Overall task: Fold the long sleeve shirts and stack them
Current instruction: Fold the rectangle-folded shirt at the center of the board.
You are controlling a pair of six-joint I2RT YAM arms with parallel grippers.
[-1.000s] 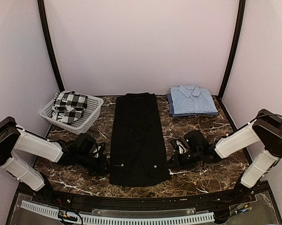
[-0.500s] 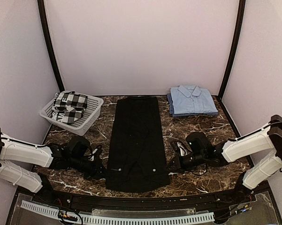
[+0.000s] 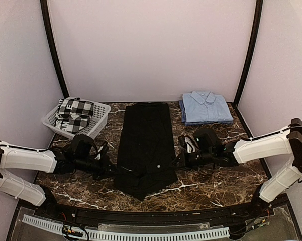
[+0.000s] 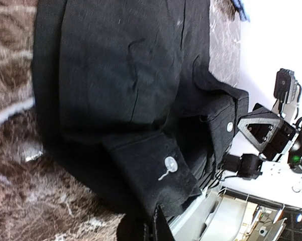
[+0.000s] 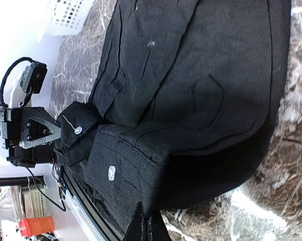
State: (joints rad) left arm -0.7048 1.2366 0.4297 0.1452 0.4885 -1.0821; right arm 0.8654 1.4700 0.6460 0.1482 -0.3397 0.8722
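Observation:
The black shirt (image 3: 145, 140) lies as a long narrow strip down the middle of the table, its near end lifted and sagging between my grippers. My left gripper (image 3: 112, 169) is shut on its near left corner, a cuff with a white button (image 4: 169, 163). My right gripper (image 3: 178, 159) is shut on its near right corner, also a buttoned cuff (image 5: 111, 172). The black shirt fills the left wrist view (image 4: 120, 75) and the right wrist view (image 5: 201, 75). The light blue shirt (image 3: 207, 106) lies folded at the back right, collar away from me.
A white basket (image 3: 95, 129) holding black-and-white checked cloth (image 3: 74, 113) stands at the back left. The table is dark brown marble (image 3: 226, 181). A ribbed white rail (image 3: 140, 235) runs along the near edge.
Both grippers have moved away from me and up, carrying the shirt's near corners with them. The near hem, flat a second ago, now hangs in a point between them.

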